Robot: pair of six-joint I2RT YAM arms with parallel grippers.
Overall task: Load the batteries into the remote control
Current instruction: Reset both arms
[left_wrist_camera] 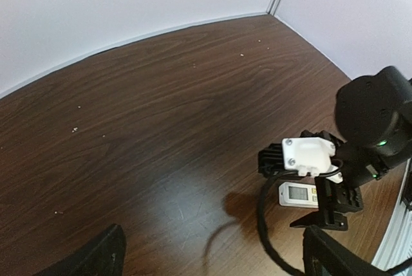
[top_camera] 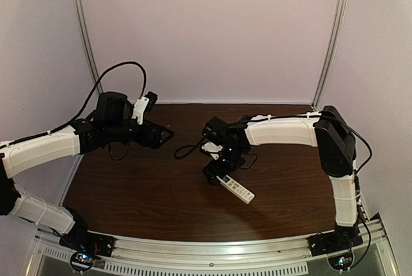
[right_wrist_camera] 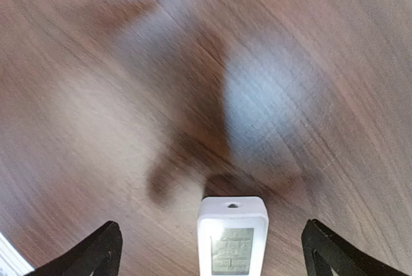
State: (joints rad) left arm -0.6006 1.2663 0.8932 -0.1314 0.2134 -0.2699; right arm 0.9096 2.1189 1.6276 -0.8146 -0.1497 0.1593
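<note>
From above, the slim white rectangular remote control (top_camera: 237,190) lies flat on the dark brown wooden bench (top_camera: 129,192), towards the right of centre. Its long axis runs diagonally, with the button end towards the near right and the other end tucked under the right hand (top_camera: 215,173). The left hand (top_camera: 164,136) hangs well apart from it, over the far left of the bench.

In the left wrist view, that hand's black fingers (left_wrist_camera: 90,258) stand wide apart and hold nothing. The remote's pale screen end points towards this side.

In the right wrist view, the remote lies face up with its screen end pointing away, between widely spread fingers (right_wrist_camera: 96,251) that touch neither edge.
</note>
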